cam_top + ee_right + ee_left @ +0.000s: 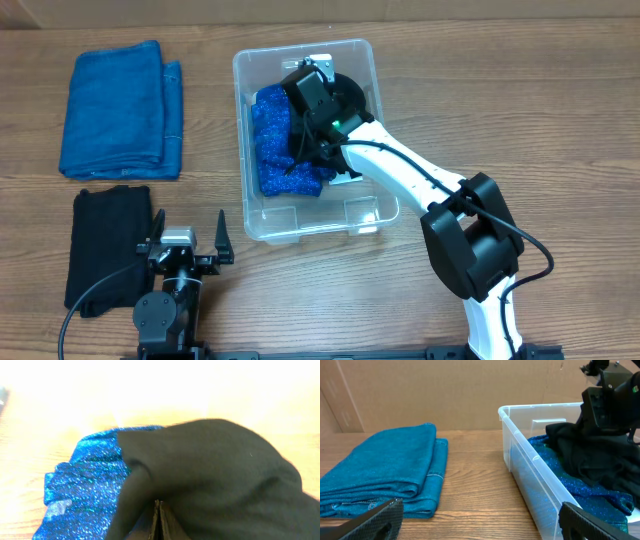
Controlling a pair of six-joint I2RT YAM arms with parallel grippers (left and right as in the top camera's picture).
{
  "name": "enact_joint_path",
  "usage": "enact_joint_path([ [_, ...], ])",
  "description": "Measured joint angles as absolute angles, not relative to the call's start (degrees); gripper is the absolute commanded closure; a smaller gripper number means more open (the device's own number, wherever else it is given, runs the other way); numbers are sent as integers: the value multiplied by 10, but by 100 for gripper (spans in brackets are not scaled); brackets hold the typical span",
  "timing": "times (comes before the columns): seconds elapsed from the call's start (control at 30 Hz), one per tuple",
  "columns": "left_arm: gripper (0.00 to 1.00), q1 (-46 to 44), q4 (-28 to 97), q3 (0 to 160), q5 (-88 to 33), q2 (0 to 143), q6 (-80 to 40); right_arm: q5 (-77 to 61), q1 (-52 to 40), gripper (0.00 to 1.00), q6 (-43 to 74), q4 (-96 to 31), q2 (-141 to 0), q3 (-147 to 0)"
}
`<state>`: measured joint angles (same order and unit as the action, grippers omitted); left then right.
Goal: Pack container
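Sparkly blue cloth [85, 485] is in the clear plastic container [310, 222], my right tool [157, 516] pinches black cloth [215, 460] over it; left tool [190, 232] spread. Blue towel [120, 110], black folded cloth [108, 245]: 2 left.

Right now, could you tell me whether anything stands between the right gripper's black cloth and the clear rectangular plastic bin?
Nothing visible does: the right gripper holds the black cloth already inside the clear rectangular plastic bin, over the glittery blue fabric lying there.
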<state>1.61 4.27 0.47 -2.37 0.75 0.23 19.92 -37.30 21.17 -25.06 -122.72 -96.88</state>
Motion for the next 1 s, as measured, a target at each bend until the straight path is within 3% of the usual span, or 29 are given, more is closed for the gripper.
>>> enact_joint_path([
  [1.0, 0, 16, 43, 5, -24, 8, 3, 213, -376, 96, 218, -145, -1232, -900],
])
